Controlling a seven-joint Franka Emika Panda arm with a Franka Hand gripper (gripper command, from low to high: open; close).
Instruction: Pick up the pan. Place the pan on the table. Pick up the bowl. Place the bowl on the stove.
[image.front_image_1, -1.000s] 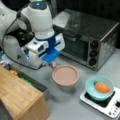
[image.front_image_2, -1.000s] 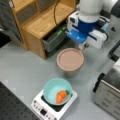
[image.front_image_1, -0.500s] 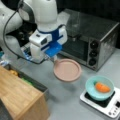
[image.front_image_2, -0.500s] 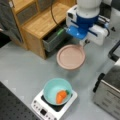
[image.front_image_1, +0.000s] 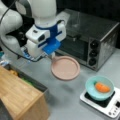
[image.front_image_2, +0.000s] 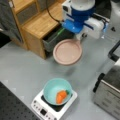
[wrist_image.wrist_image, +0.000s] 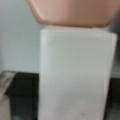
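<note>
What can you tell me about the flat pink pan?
The shallow round dusty-pink pan has a low rim and a short stub handle. It looks matte and empty. The robot's claw grips it by that handle, holding it about level in the air above the flat grey table, casting a shadow. Nothing else touches it.
</note>
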